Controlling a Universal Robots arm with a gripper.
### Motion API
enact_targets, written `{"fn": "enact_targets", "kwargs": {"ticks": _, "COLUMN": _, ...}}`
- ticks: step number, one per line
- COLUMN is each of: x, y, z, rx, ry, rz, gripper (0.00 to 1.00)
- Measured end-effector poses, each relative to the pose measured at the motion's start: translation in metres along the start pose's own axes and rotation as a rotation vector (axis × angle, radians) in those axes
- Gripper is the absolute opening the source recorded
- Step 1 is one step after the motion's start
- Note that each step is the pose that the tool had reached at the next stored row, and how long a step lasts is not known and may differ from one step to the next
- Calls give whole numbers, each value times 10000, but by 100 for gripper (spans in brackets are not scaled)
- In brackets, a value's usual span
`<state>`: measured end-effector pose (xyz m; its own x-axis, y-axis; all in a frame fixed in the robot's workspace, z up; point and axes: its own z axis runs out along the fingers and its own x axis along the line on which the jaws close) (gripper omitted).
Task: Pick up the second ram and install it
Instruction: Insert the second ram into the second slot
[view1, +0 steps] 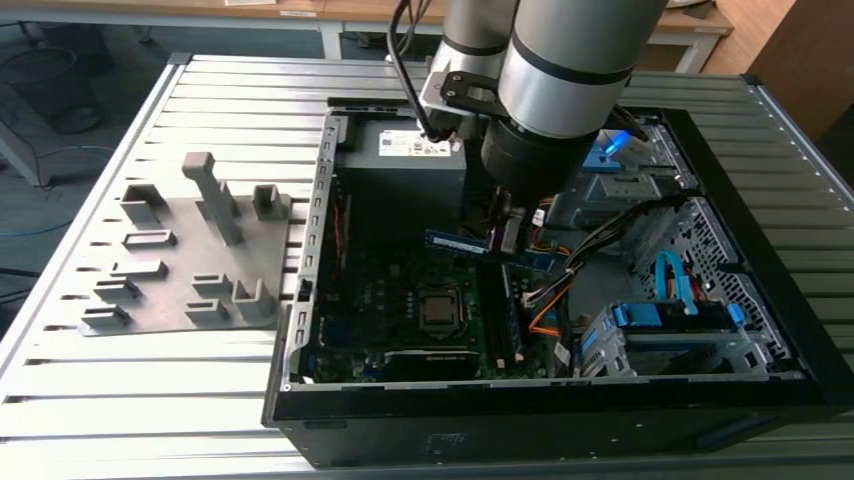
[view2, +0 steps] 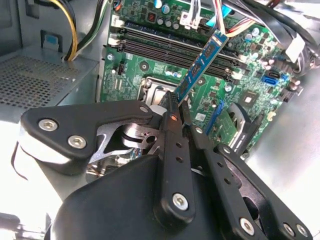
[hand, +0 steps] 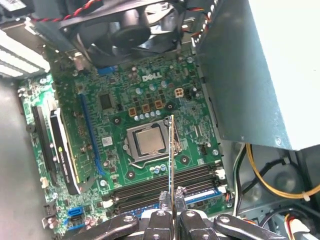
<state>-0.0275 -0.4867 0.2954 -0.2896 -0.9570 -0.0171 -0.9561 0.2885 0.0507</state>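
Slatted table (view1: 200, 400), open computer case (view1: 534, 425); inside, pincer (view2: 177, 103) clenched on the second ram (view2: 200, 65).

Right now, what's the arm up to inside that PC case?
The arm's gripper is shut on a memory stick, pinching it near its middle. It holds the stick inside the open computer case, over the motherboard, close to the processor socket and the memory slots. The stick is not yet seated in a slot. A grey holder tray lies on the table at the exterior view's left of the case.
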Motion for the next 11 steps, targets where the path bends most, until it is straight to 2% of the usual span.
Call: {"fn": "enact_targets", "kwargs": {"ticks": 11, "x": 0, "y": 0, "z": 2, "rx": 34, "ry": -11, "rz": 1136, "gripper": 14}}
